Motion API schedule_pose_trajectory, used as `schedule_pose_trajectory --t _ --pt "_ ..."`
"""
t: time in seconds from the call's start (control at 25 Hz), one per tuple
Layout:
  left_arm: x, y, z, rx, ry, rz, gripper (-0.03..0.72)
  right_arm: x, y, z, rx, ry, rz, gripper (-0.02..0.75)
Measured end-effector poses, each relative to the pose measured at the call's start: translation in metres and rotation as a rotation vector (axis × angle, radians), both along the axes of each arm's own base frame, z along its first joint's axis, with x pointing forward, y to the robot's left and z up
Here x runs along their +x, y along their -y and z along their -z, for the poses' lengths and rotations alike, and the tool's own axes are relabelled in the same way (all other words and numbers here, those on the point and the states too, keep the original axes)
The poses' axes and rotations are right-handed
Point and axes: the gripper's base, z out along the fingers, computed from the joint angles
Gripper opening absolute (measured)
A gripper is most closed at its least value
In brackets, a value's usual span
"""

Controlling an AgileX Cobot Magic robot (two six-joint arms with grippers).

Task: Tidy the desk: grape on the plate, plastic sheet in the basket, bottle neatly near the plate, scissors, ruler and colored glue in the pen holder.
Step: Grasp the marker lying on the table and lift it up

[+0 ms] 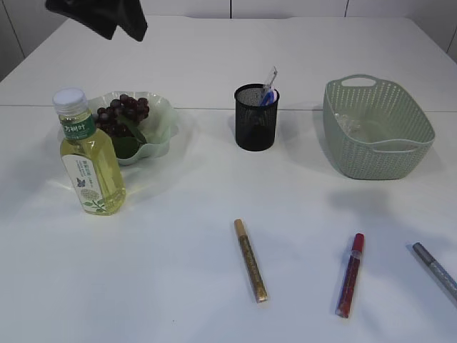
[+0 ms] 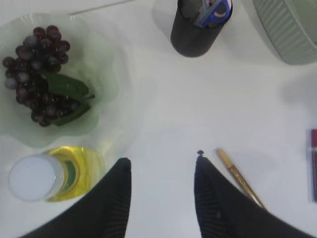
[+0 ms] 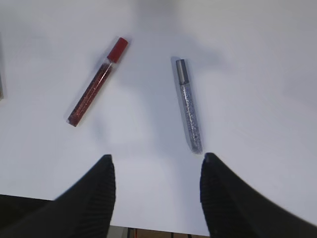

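Observation:
Dark grapes (image 1: 123,111) lie on the pale green plate (image 1: 166,107), and the yellow bottle (image 1: 89,153) stands upright just in front of it. The black mesh pen holder (image 1: 255,118) holds blue-handled scissors (image 1: 268,97) and a clear ruler (image 1: 271,75). A clear plastic sheet (image 1: 351,123) lies in the green basket (image 1: 377,146). Gold (image 1: 250,259), red (image 1: 350,274) and silver (image 1: 435,270) glue pens lie on the table's front. My left gripper (image 2: 162,161) hangs open high above the bottle cap (image 2: 32,177) and gold glue (image 2: 240,178). My right gripper (image 3: 156,157) hangs open near the silver glue (image 3: 189,106).
The table's near edge (image 3: 148,229) runs just under my right fingers. The red glue (image 3: 97,89) lies left of the silver one. Part of the left arm (image 1: 100,18) shows dark at the top left of the exterior view.

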Motion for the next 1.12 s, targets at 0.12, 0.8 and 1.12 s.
schedule_pose_trajectory --t 0.12,0.8,1.12 --pt "-0.014 -0.006 -0.006 0.030 -0.066 0.017 0.310 0.007 -0.003 0.008 -0.003 -0.041 0.007 0.436" --pt "-0.045 -0.011 -0.033 -0.044 -0.081 0.136 0.363 0.046 -0.017 0.063 -0.064 -0.259 0.014 0.436" --pt "-0.074 -0.032 -0.068 -0.049 0.034 0.126 0.419 0.061 -0.016 0.088 -0.166 -0.328 -0.018 0.437"
